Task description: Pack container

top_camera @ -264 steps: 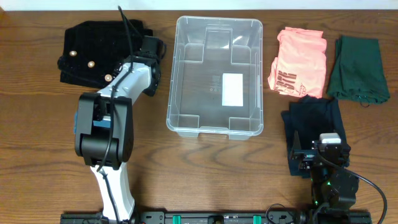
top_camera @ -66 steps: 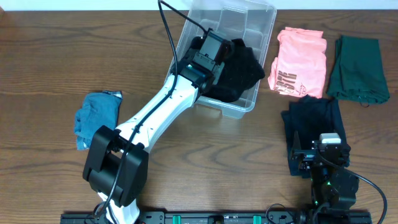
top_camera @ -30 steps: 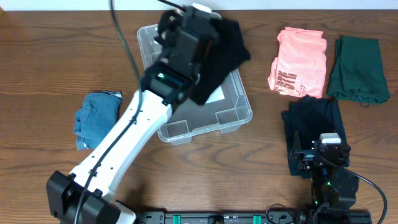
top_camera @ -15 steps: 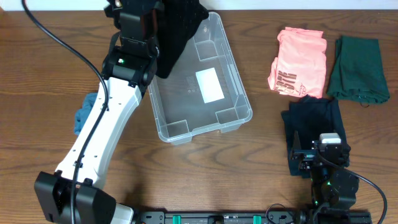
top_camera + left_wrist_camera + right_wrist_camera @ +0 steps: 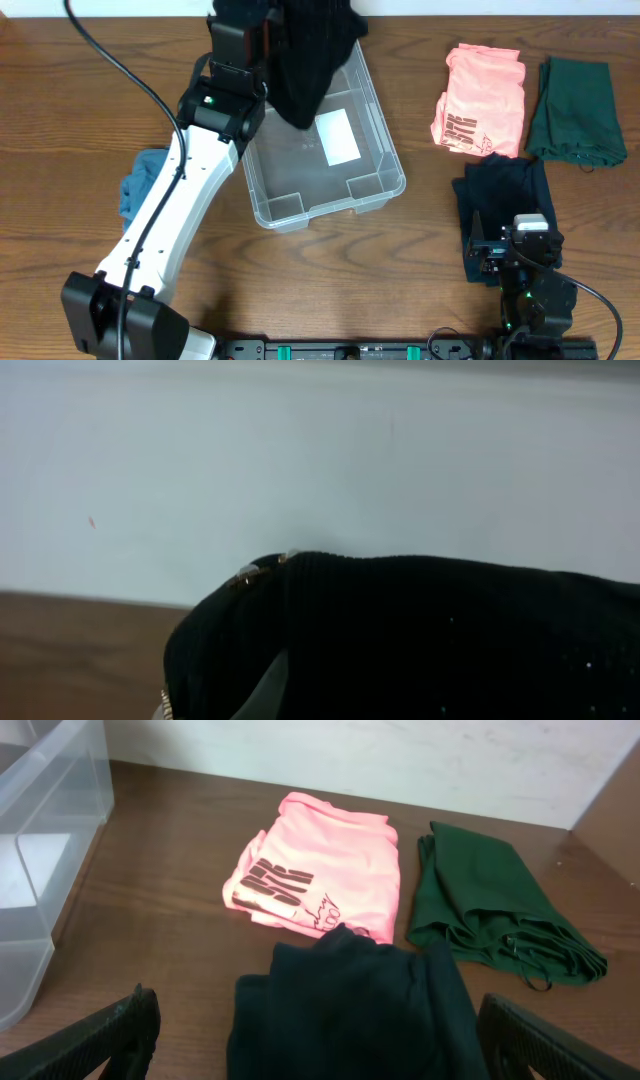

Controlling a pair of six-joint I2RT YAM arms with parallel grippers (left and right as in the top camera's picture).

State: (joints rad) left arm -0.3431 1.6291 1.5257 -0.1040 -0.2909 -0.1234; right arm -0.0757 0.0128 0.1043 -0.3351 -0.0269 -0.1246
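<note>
- bench point(image 5: 80, 120): dark brown wood, visible grain, dull sheen; plain pale wall point(image 5: 400, 760) behind the far edge.
- container point(image 5: 385, 188): clear rigid plastic, rectangular with rounded corners and a moulded rim, white label on its floor; askew near the middle of the far edge.
- left gripper point(image 5: 272, 28): clamped on a black garment point(image 5: 312, 55), ribbed knit with small gold trim, draped above the container's far end.
- right gripper point(image 5: 315, 1010): jaws spread wide, holding nothing, near the front right corner over the near end of a navy garment point(image 5: 505, 195), soft and folded.
- pink garment point(image 5: 480, 100) with dark print and dark green garment point(image 5: 575, 110): folded flat, side by side toward the far right corner.
- blue garment point(image 5: 150, 185): crumpled, toward the left edge.
</note>
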